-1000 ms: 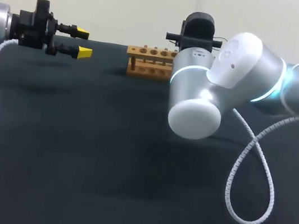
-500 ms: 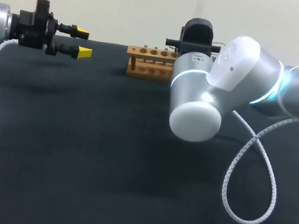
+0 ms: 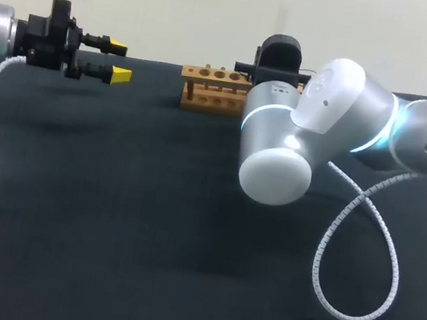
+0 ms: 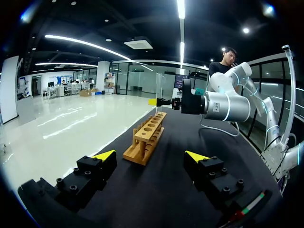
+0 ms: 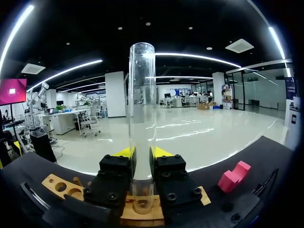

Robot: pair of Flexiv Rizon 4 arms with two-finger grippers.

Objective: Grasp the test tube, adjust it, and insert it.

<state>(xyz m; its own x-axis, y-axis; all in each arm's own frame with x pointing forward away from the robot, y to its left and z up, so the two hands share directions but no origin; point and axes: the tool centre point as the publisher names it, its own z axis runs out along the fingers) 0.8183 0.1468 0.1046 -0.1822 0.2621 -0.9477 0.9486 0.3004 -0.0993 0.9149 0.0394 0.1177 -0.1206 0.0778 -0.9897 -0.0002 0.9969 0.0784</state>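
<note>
The grasp is done. The right hand [image 5: 142, 153] is clenched on the test tube [image 5: 142, 95], with both yellow-tipped fingers pressing the glass from two sides, low on its length. The tube stands upright, so I judge the adjusting finished too. Its rounded foot sits at a hole of the rack [image 5: 59, 185] directly under the hand. Whether it has entered the hole or only meets the rim I cannot tell. What seems left is to seat the tube fully and let go. The left hand [image 3: 118, 60] is released and holds nothing. It hovers over the far left of the table [image 3: 147, 222], well apart from the rack.

The right wrist view shows the grip itself, along with a pink block [image 5: 233, 176] lying near the rack's end. In the head view the right arm [image 3: 307, 134] hides those fingers (the tube there is barely a faint line). The left wrist view shows the rack lengthwise, with the right hand above its far end.
</note>
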